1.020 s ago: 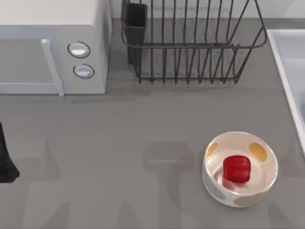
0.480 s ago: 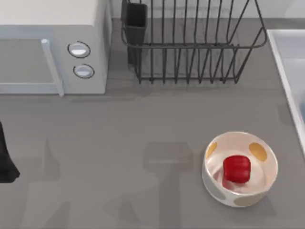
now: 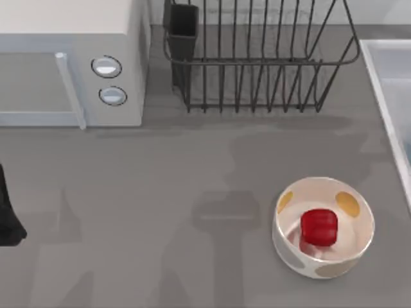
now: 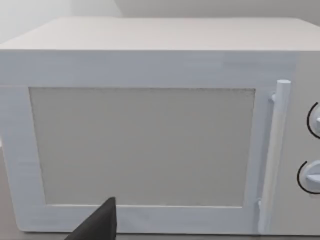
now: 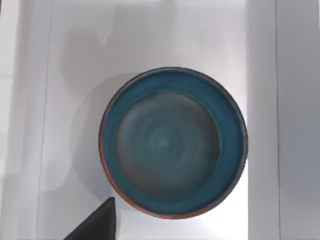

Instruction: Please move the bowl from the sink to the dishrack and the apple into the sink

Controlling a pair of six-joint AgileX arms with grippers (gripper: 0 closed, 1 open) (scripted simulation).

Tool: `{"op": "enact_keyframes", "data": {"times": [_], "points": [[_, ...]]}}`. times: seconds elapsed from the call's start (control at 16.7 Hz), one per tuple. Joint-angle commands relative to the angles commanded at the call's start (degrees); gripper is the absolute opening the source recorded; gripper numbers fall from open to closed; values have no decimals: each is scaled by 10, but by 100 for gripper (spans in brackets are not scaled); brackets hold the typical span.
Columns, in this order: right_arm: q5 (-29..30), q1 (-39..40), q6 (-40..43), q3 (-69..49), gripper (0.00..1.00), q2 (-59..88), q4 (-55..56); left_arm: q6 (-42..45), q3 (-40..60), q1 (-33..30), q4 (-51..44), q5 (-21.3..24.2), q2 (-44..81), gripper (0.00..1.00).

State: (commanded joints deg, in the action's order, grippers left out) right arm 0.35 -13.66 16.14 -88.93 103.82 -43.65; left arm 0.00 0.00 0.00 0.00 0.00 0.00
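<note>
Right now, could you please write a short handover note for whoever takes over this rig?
Left arm is parked at the table's left edge, its camera facing the white microwave.
Right wrist camera looks straight down on the round blue bowl, upright in the pale sink.
The small red apple sits in the cream spotted bowl.
The dark wire dishrack holds no bowl.
Done: nothing.
Left: bowl to dishrack, apple to sink.

A white microwave stands at the far left of the grey worktop, its door shut, a vertical bar handle beside 2 round knobs. Toward the near right sits a cream-white bowl with yellow and tan spots, upright and well apart from the microwave.
</note>
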Motion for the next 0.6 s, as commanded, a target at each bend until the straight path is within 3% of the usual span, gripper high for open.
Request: {"op": "enact_keyframes", "data": {"times": [0.6], "points": [[-14, -68, 40, -365, 100, 370, -229, 0, 0, 0, 0, 0, 0, 100]]}}
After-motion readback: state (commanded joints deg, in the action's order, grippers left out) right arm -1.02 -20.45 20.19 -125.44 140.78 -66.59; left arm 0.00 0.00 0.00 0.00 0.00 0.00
